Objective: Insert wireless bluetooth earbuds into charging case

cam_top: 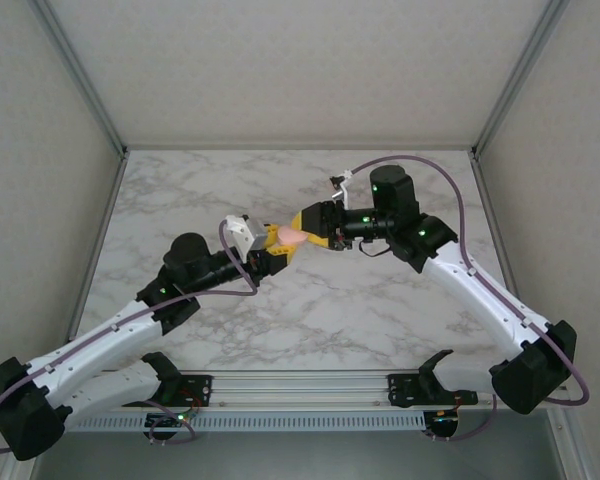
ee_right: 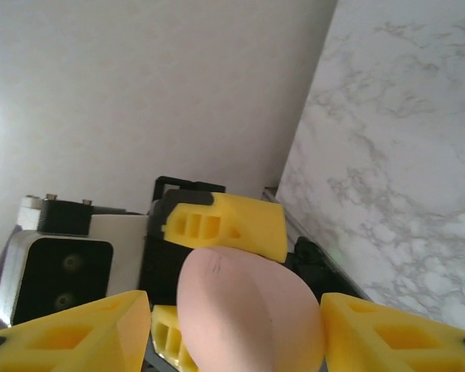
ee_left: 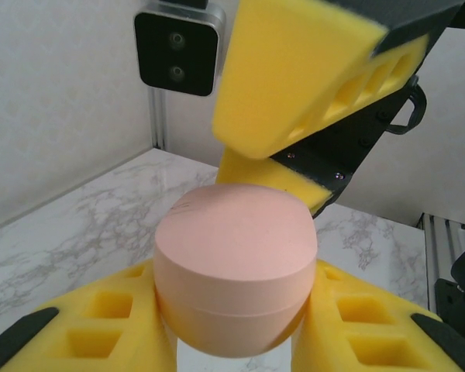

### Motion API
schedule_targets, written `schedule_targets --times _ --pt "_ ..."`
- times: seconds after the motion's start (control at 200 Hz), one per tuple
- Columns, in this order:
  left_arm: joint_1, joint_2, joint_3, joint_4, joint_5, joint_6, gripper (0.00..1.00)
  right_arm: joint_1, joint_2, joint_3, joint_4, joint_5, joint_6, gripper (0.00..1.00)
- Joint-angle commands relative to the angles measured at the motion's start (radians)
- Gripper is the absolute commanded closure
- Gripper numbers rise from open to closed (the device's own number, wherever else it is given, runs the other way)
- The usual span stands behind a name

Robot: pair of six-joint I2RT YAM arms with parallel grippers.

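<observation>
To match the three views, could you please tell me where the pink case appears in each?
Top external: pink case at centre.
Left wrist: lower centre, large.
Right wrist: bottom centre.
Shared landmark: the marble table.

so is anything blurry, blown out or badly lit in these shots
Top external: even, soft light, no glare; the pink case is small but clear. Left wrist: case sharp, lit from above, its underside gently shaded. Right wrist: wall brighter towards the left, case slightly soft up close, marble table tilted steeply across the frame.
</observation>
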Motion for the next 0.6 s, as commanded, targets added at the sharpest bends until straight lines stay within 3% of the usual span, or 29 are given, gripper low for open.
schedule_targets --times 0.0,0.32,0.44,0.596 --pt "-0.008 0.013 0.038 0.063 0.008 -0.021 0.69 -0.002 0.013 -0.021 0.124 -0.096 0.082 0.42" --pt "-0.008 0.023 0.049 0.062 0.012 -0.016 0.69 -0.003 0.019 -0.05 0.179 -0.124 0.12 0.48" --pt "-0.008 0.025 0.05 0.063 0.004 -0.013 0.68 -0.002 0.02 -0.057 0.181 -0.13 0.126 0.55" --pt "-0.008 0.025 0.05 0.039 -0.004 -0.001 0.68 -0.004 0.015 -0.058 0.16 -0.108 0.109 0.72"
